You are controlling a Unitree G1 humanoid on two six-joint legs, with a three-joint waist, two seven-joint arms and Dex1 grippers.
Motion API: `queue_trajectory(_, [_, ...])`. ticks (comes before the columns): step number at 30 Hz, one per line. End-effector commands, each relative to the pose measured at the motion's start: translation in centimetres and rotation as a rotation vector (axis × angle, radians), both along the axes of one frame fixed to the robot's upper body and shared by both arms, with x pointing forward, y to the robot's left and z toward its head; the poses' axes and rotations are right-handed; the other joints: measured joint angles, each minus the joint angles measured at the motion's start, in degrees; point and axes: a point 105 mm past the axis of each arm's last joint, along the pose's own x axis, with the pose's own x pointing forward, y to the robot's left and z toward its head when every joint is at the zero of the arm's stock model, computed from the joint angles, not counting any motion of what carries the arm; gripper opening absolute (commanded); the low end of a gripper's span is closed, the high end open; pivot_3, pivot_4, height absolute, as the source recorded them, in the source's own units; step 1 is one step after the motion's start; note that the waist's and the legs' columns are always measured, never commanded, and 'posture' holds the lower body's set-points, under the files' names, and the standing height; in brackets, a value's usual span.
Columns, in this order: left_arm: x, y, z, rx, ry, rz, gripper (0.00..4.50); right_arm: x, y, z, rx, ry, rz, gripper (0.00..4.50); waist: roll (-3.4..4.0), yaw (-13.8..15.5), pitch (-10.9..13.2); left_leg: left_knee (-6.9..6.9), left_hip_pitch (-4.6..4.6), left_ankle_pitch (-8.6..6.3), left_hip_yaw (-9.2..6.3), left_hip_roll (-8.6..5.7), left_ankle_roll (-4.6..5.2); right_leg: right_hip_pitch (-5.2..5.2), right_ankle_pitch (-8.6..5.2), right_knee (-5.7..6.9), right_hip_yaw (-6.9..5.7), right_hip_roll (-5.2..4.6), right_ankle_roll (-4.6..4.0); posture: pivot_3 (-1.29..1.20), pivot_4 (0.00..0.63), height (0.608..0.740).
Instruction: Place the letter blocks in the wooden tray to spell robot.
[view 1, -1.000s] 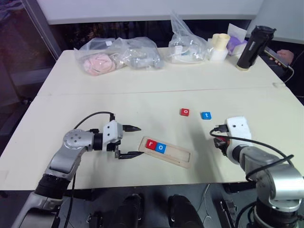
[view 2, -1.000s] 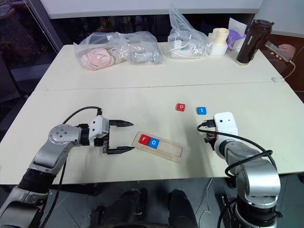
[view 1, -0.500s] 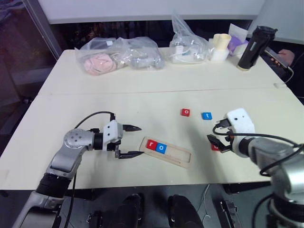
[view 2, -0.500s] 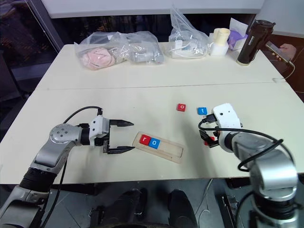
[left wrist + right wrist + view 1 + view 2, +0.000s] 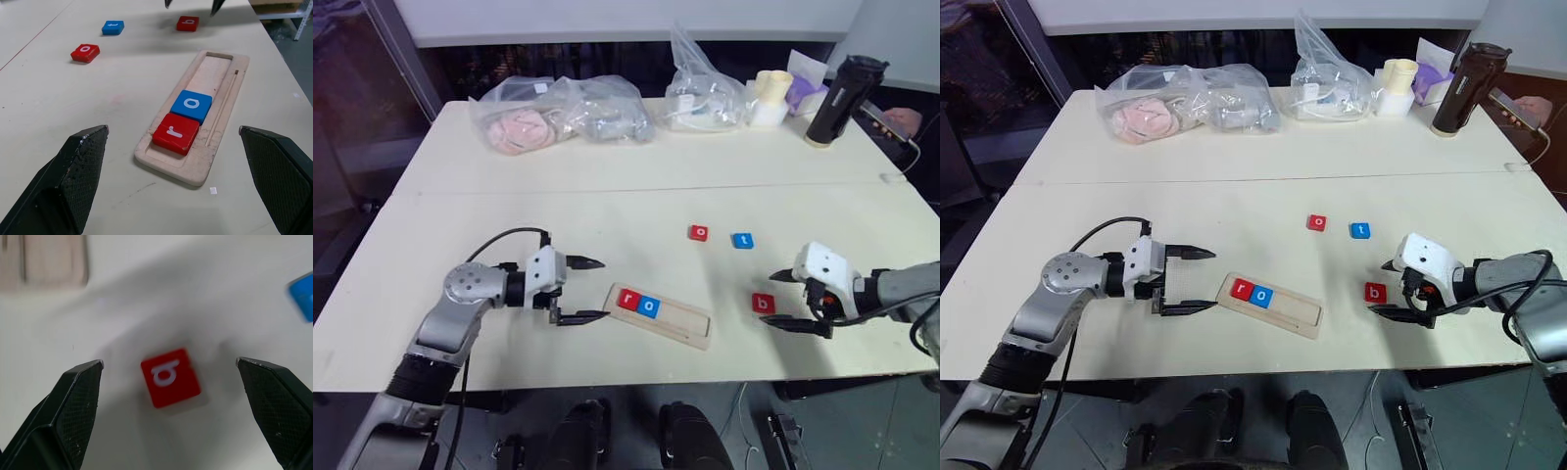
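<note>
The wooden tray (image 5: 690, 325) lies near the table's front edge with a red r block (image 5: 626, 299) and a blue o block (image 5: 648, 306) side by side at its left end. My left gripper (image 5: 602, 289) is open, level, just off that end of the tray. A red b block (image 5: 764, 304) lies flat on the table right of the tray. My right gripper (image 5: 771, 300) is open and reaches it from the right, one fingertip on each side, not touching it. Farther back lie a red o block (image 5: 699, 233) and a blue t block (image 5: 742, 240).
Clear plastic bags (image 5: 558, 113) with soft items lie along the table's far side, beside a cream cup (image 5: 769, 96) and a dark bottle (image 5: 837, 98). A person's hand holding a phone (image 5: 891, 116) is at the far right corner. Bare tabletop (image 5: 558, 211) spreads between bags and blocks.
My right gripper has opened, rolled over and swung to the right, uncovering the red b block on the table. The left gripper and the tray have stayed put.
</note>
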Motion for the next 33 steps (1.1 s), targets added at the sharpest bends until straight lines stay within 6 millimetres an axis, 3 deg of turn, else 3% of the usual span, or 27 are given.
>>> queue_trajectory(1, [0.0,0.2,0.9,-0.003,-0.043,0.004,4.5,0.5,-0.3,0.0,-0.038,-0.034,0.046,4.49,0.0,0.1,0.0,0.0,0.0,0.0,0.0,0.0,0.0,0.0,0.0,0.0,0.0,0.0,0.0,0.0,0.15,0.738])
queue_trajectory(6, [-0.1,0.3,0.9,0.0,-0.046,0.012,4.5,0.6,-0.5,-1.0,-0.03,-0.005,0.053,4.49,0.01,0.2,0.0,0.01,0.0,-0.03,0.0,0.0,-0.04,0.01,-0.04,-0.01,0.01,0.0,-0.07,0.0,0.15,0.738])
queue_trajectory(7, [-0.1,0.4,0.9,0.0,-0.046,0.012,4.5,0.5,-0.6,-1.1,-0.031,0.003,0.053,4.25,0.01,0.3,0.0,0.02,0.0,-0.02,0.0,0.0,-0.04,0.01,-0.04,-0.01,0.01,-0.01,-0.07,0.0,0.15,0.738])
queue_trajectory(9, [-0.2,0.4,0.9,0.001,-0.046,0.013,4.5,0.5,-0.6,-1.3,-0.032,0.005,0.056,3.62,0.01,0.3,0.0,0.02,0.0,-0.02,0.0,0.0,-0.04,0.01,-0.03,-0.01,0.01,-0.01,-0.06,0.0,0.15,0.738])
queue_trajectory(14, [0.0,0.3,0.9,0.003,-0.047,0.014,4.5,0.9,-0.3,-0.8,-0.01,-0.019,0.045,1.11,0.02,0.4,0.0,0.02,0.0,-0.03,0.0,0.0,-0.05,0.01,-0.01,0.0,0.01,0.0,-0.03,0.0,0.15,0.738])
queue_trajectory(17, [-0.1,0.3,1.0,0.004,-0.047,0.012,4.5,1.2,0.9,0.4,-0.002,-0.067,0.061,1.12,0.02,0.4,0.0,0.03,0.0,-0.03,0.0,0.0,-0.05,0.0,-0.01,0.01,0.01,0.0,-0.03,0.0,0.15,0.738])
queue_trajectory(22, [-0.1,0.2,0.9,0.003,-0.045,0.01,4.5,0.5,5.5,2.5,0.109,-0.09,0.108,1.12,0.03,0.3,0.0,0.01,0.0,-0.02,-0.02,0.01,-0.04,-0.03,0.01,0.04,0.02,0.0,-0.01,0.0,0.15,0.738])
queue_trajectory(29, [-0.2,0.2,0.8,0.001,-0.044,0.015,4.5,-0.3,10.0,1.3,0.129,-0.09,0.05,1.12,0.02,1.4,0.0,0.03,-0.02,-0.08,-0.02,0.0,-0.14,-0.03,-0.08,0.02,0.04,-0.01,-0.17,0.0,0.15,0.738])
queue_trajectory(33, [-0.2,0.3,0.7,0.003,-0.042,0.018,4.5,-0.8,11.3,0.7,0.123,-0.067,0.029,1.12,0.02,1.4,0.0,0.03,-0.04,-0.09,-0.02,-0.02,-0.14,-0.04,-0.09,0.01,0.03,-0.03,-0.18,0.0,0.15,0.738])
